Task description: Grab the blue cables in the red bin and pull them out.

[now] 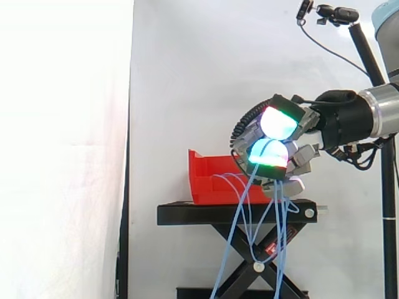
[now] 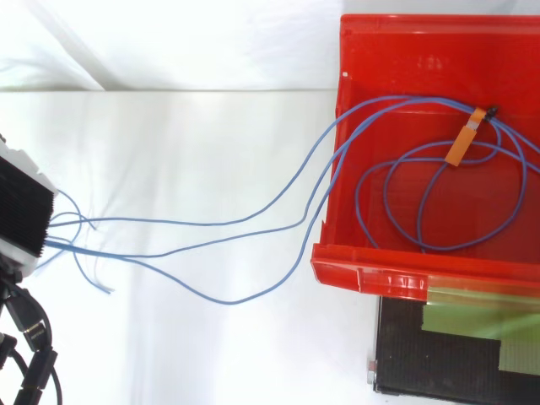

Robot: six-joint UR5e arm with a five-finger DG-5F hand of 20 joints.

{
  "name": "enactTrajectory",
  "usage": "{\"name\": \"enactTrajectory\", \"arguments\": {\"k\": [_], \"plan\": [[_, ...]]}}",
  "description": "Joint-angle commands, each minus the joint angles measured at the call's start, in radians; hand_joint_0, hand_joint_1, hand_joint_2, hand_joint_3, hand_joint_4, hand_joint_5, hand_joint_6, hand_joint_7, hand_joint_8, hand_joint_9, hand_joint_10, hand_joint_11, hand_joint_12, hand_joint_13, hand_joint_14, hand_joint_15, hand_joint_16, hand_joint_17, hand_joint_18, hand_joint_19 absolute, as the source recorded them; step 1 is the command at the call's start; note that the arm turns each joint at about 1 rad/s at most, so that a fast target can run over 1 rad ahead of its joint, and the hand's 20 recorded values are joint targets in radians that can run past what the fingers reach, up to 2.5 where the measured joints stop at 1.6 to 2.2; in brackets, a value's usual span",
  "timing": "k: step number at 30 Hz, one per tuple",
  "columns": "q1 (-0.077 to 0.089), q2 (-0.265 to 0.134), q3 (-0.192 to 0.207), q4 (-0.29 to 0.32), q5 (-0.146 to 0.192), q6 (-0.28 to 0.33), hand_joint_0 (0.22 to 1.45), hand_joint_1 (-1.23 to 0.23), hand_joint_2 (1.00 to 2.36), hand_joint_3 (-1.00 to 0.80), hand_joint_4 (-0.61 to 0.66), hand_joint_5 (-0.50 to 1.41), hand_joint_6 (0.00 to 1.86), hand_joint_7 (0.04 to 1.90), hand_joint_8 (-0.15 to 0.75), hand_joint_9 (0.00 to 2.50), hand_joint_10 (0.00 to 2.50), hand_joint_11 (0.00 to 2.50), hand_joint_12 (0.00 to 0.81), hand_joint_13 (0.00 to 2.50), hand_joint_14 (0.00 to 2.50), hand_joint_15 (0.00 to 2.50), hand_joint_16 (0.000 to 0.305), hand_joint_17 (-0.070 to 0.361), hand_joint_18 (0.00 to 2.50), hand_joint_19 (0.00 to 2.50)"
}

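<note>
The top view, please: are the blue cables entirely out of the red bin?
No, loops of the blue cables lie inside the red bin.

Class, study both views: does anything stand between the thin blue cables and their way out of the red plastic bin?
Nothing visible does. The hand grips the thin blue cables, which pass over the wall of the red plastic bin; the loops left inside, tied by an orange tag, lie unobstructed.

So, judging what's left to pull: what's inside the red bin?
Looped blue cables lie in the red bin, bound by an orange tie; strands run over its wall to the hand gripping them. From the side, the wall hides the inside.
</note>
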State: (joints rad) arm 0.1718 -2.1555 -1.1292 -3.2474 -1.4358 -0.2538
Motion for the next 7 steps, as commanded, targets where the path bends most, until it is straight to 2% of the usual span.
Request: {"name": "enactTrajectory", "arguments": {"k": [1,7], "plan": [[0.0,0.0,0.0,0.0,0.0,0.0,1.05,-0.98,1.0,-1.0,0.24,0.67,1.1,0.32,0.248,0.81,2.5,0.56,0.344,1.11,2.5,0.46,0.042,0.093,1.23,1.19],[0.0,0.0,0.0,0.0,0.0,0.0,1.05,-0.98,1.0,-1.0,0.25,0.67,1.1,0.33,0.248,0.82,2.5,0.56,0.343,1.11,2.5,0.47,0.041,0.092,1.23,1.19]]}}
